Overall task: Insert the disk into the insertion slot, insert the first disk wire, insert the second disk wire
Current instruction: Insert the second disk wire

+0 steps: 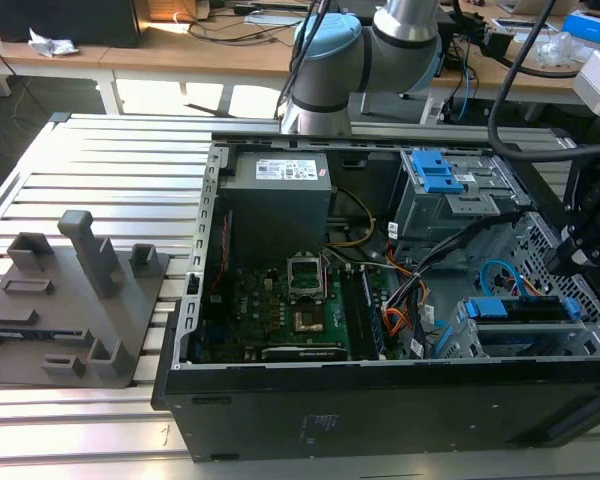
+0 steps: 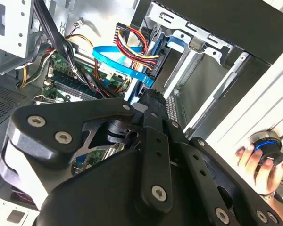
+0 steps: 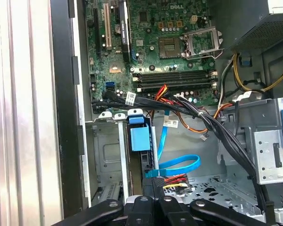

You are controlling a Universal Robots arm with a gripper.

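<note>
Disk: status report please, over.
Tool near the plugs. Disk sits in insertion slot. First disk wire and second disk wire reach its end. Black cable bundle alongside.

- The arm (image 1: 380, 50) behind the open computer case (image 1: 380, 400) is built of silver-grey tube sections, with a rounded pale blue cap at its joint.
- Black cables (image 1: 510, 90) loop over the case's far corner alongside the arm.
- The gripper (image 2: 151, 101), seen above the case interior in the second wrist view, is matte black, made of flat linkage bars.
- Round silver screw heads (image 2: 63, 137) mark the linkage pivots.
- In the first wrist view the same black links (image 3: 146, 209) carry bright pivot pins.
</note>
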